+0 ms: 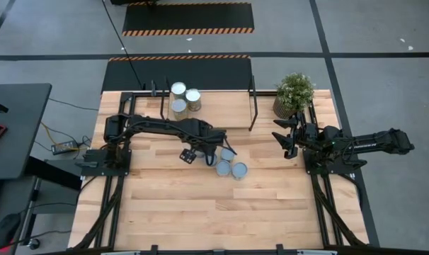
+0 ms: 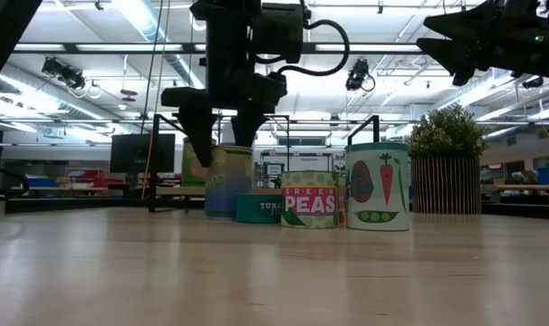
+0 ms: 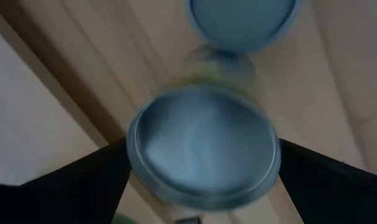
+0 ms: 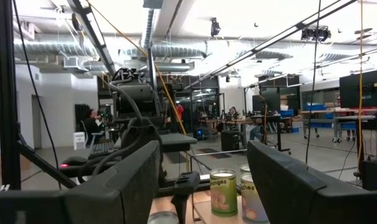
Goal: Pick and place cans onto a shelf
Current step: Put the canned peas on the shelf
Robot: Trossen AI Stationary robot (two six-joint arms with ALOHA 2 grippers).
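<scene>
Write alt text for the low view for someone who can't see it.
The left gripper hangs open, its fingers straddling the top of a tall can on the wooden table. Beside it stand a tuna tin, a green peas can and a carrot-labelled can, with a potted plant behind.

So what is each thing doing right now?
Left gripper: open, fingers either side of a can on the table.
Right gripper: part open, empty, raised near the plant.
Shelf: three cans standing on it.
Table cans: upright, clustered together.
</scene>
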